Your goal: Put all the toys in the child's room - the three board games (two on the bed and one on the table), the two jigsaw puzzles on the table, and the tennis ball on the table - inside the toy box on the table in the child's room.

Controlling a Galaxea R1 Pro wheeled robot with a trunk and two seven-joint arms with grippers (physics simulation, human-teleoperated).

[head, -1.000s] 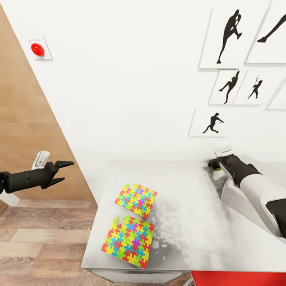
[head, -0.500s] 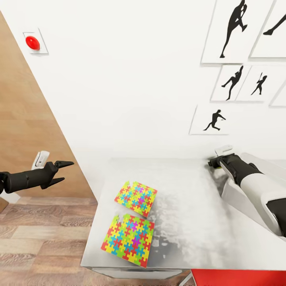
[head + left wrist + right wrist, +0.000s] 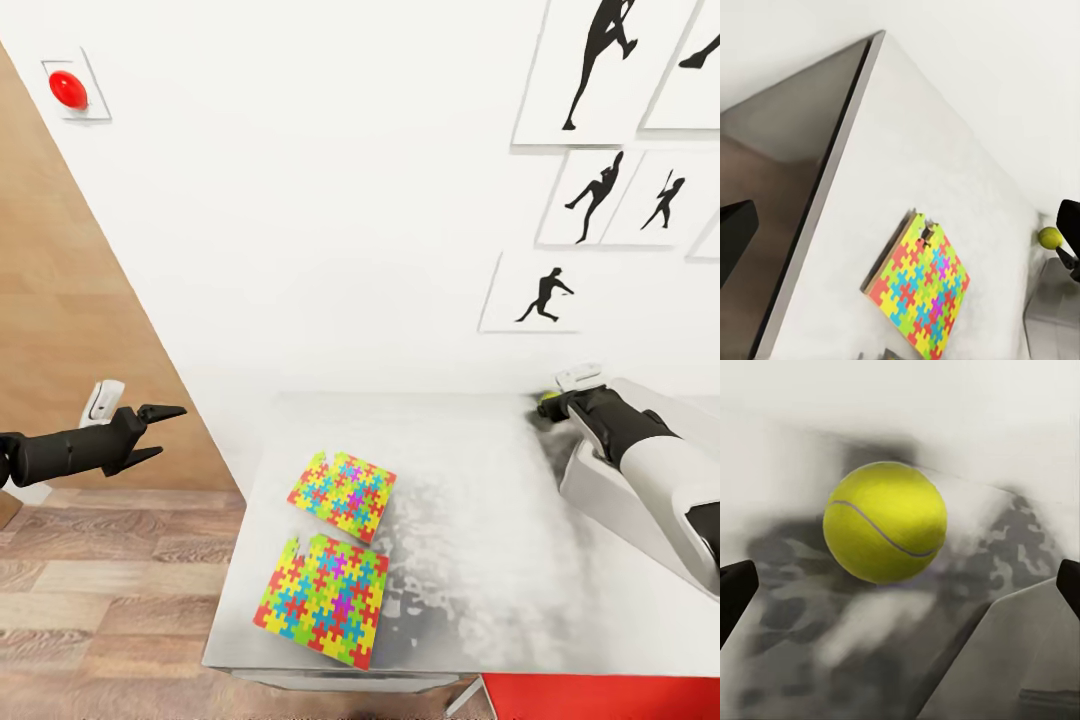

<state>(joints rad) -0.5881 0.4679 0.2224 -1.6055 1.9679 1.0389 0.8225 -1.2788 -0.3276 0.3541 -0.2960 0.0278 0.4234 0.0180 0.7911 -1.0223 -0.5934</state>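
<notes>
On the table [image 3: 480, 500], hard by the toy box [image 3: 620, 490], the ball [image 3: 885, 522] lies straight ahead of the right gripper [image 3: 552, 405], between its wide-spread fingers and untouched, that arm far the nearer, reaching low over the box; the left gripper [image 3: 165, 430] hangs open, well off the table.

Two thin, flat multicoloured jigsaw puzzle squares [image 3: 342, 495] [image 3: 323, 598] lie one behind the other near the left end of the long pale grey-white table [image 3: 480, 560]. A small yellow-green tennis ball [image 3: 885, 522] rests on the table by the back wall — just beside the shallow light grey toy box [image 3: 610, 495].
</notes>
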